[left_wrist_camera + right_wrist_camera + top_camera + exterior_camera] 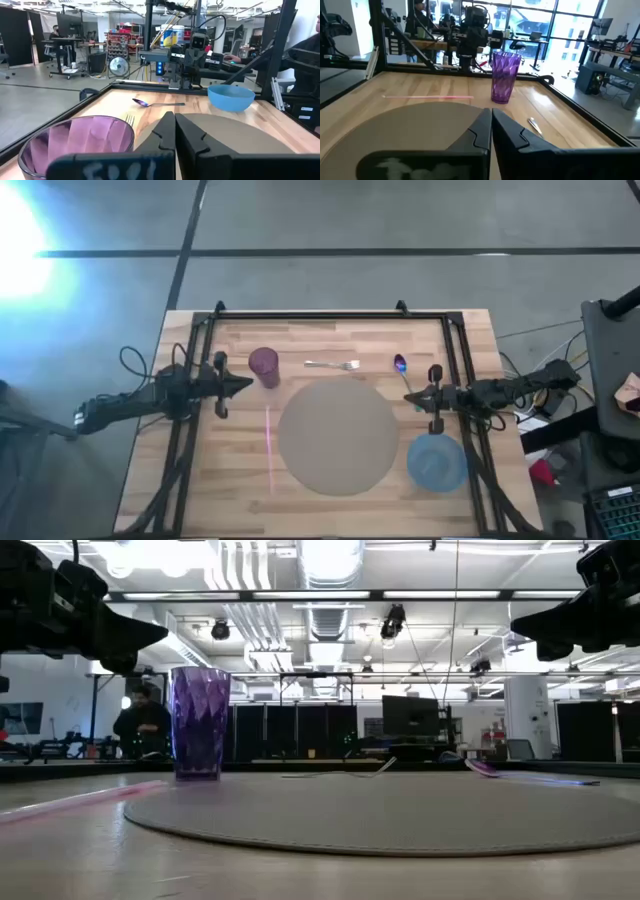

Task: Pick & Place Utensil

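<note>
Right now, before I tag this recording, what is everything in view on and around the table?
table: one, light wood, dark frame along its edges
placemat: one, round, grey-tan, table centre
cup: one, purple, upright, beside the mat, near the left arm
fork: one, silver, between cup and spoon
spoon: one, iridescent purple bowl, near the right arm
bowl: one, blue, beside the mat on the right arm's side
straw: one, pink, lying along the mat's cup side
people: at least two, dark clothes, in the room behind
left gripper: shut, empty, by the cup
right gripper: shut, empty, by the spoon
</note>
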